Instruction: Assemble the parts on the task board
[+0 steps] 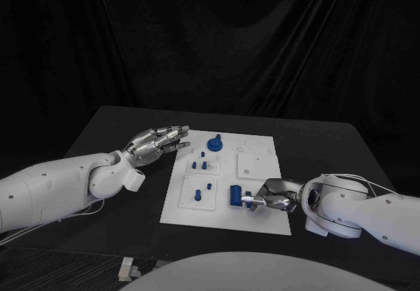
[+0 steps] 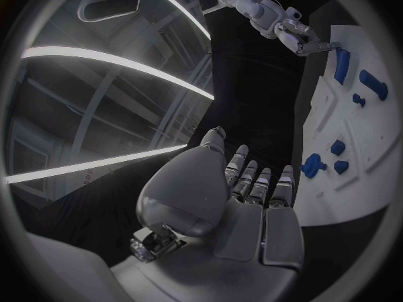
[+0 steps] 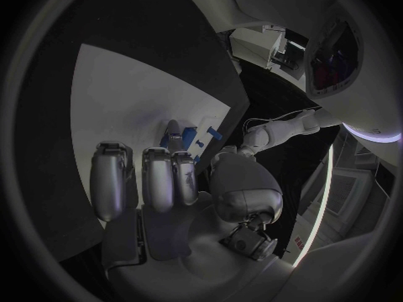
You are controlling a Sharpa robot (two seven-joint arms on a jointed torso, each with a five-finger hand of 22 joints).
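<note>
The right hand (image 1: 273,200) has its fingertips (image 1: 253,200) pinched on a small blue part just right of a long blue one (image 1: 236,195) at about five o'clock on the white task board (image 1: 263,225), probably to seat or lift it. The left hand (image 1: 156,144) hovers off the board's ten o'clock edge, fingers straight, lightly apart and holding nothing, seemingly kept clear. I count roughly eight blue parts: the long one, the small one beside it, a round knob (image 1: 215,143) at twelve o'clock, and five small pegs (image 1: 204,164) between.

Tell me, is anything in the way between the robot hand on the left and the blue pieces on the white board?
Nothing visible is. The left robot hand hovers open beside the task board, with only bare white board between it and the nearest blue parts.
</note>
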